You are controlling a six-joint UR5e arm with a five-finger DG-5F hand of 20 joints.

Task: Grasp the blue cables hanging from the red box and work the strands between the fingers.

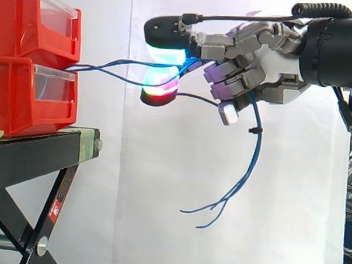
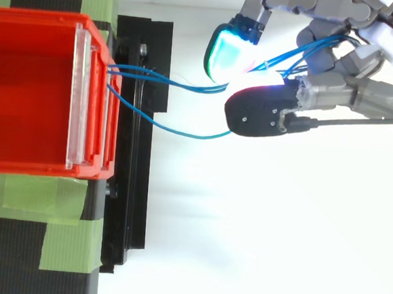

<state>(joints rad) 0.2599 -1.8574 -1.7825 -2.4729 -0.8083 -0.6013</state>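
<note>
Looks past the grasp step already. Holding the blue cables (image 2: 187,87) out in front of the red bins (image 1: 14,95) with the hand (image 1: 267,60), well apart from the bin fronts. Fingers (image 1: 167,54) curled and closed on the strands, pinching them between thick glowing pads: cyan-green on top, magenta-red underneath.

Cable path: out of the bin fronts at the seam between the two stacked bins, nearly level and slightly slack across the gap, through the hand, then loose ends dangling on the side away from the bins.

Left to do, as a judgement: working the strands between the fingers. Strands spread across separate pads, so probably under way, but can't tell how far.

Materials:
- cables: thin, smooth, flexible insulated wire, fanning into several free ends; small black tie (image 1: 255,130) cinching the dangling run
- bins: rigid glossy plastic, boxy, clear front panels (image 1: 49,82)
- under the bins: black stand (image 1: 41,146), matte, with green tape (image 2: 70,198) strips
- pads: rounded, translucent
</note>
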